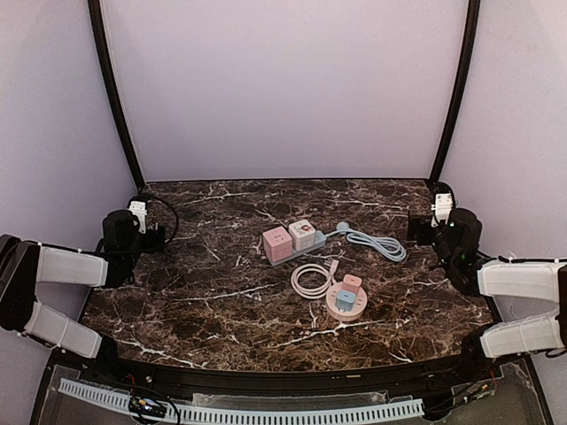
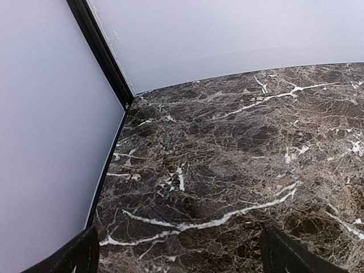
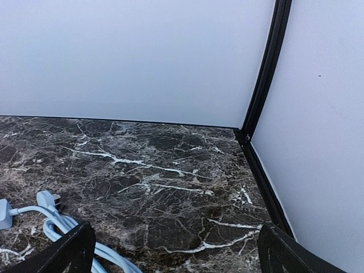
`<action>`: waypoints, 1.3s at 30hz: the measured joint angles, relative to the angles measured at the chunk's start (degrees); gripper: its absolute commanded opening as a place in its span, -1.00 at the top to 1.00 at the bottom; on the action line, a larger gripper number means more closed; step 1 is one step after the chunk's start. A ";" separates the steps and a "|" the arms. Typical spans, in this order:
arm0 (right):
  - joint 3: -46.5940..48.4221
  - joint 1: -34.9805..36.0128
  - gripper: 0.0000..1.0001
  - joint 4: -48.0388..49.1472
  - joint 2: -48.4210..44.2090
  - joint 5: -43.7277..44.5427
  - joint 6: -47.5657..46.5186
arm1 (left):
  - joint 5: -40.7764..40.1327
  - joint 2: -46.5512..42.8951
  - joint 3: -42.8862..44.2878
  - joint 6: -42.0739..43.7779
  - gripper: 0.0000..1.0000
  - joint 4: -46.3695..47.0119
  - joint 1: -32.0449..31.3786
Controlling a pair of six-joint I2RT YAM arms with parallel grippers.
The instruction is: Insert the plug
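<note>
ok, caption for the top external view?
Left gripper and right gripper open at the sides; pink and white cube power strip, coiled white cable, round pink adapter on dark marble table.

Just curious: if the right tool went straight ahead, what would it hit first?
Likely only the white back wall; bare brown marble tabletop lies before the open right tool, pale blue cable off left.

This is a robotics lab test booth. Blank pale wall panels (image 1: pixel 283 88) close in three sides, joined by curved black frame struts (image 1: pixel 113 97). A marble-patterned tabletop (image 1: pixel 213 305) carries a staged cube power strip (image 1: pixel 290 241) and a round socket hub (image 1: pixel 345 301). The left arm (image 1: pixel 62 266) and right arm (image 1: pixel 523 279) are mounted at its near edge, beside a white slotted cable duct (image 1: pixel 266 413).
</note>
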 measured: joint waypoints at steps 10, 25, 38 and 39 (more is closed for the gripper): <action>-9.27 -11.63 -0.97 15.69 4.81 -11.43 -0.61 | 4.94 9.55 -0.24 1.40 -0.91 12.15 4.85; -9.94 -17.20 -0.97 36.35 20.02 -26.91 0.48 | 10.58 15.08 -3.58 -2.47 -0.97 23.34 9.53; -8.02 -17.27 -0.97 38.18 23.06 -26.32 0.98 | 9.55 15.08 -3.58 -3.34 -0.97 25.49 9.53; -8.02 -17.27 -0.97 38.07 23.06 -26.10 1.05 | 9.55 15.08 -3.58 -3.39 -0.97 25.51 9.53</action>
